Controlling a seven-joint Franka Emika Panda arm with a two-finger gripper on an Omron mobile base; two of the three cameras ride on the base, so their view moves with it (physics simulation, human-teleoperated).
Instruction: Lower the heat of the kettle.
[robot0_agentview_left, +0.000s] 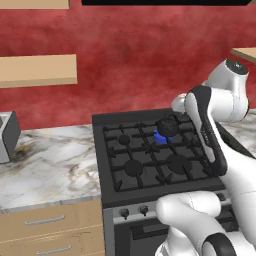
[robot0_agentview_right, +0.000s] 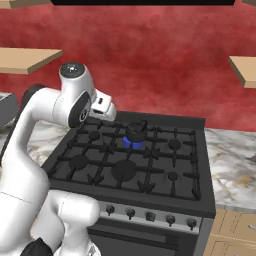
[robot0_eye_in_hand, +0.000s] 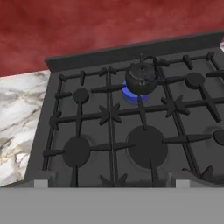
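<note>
The small black kettle (robot0_eye_in_hand: 141, 78) stands on the rear middle burner of the black stove (robot0_eye_in_hand: 48, 131), over a ring of blue flame (robot0_eye_in_hand: 130, 94). In the base views the kettle (robot0_agentview_left: 167, 126) (robot0_agentview_right: 136, 131) sits just beyond the stove's centre. My gripper (robot0_eye_in_hand: 112, 183) hovers above the stove's front part and looks down and back over the grates. Its two fingertips (robot0_eye_in_hand: 41, 183) stand wide apart, open, with nothing between them. A row of dark knobs (robot0_agentview_right: 150, 216) runs along the stove's front panel, well below the hand (robot0_agentview_right: 103, 107).
Marble counter (robot0_agentview_left: 45, 165) lies left of the stove, with a grey appliance (robot0_agentview_left: 7, 136) at its far left. More counter (robot0_agentview_right: 232, 165) extends to the right. Wooden shelves (robot0_agentview_left: 37, 70) hang on the red wall. Drawers (robot0_agentview_left: 47, 222) sit under the left counter.
</note>
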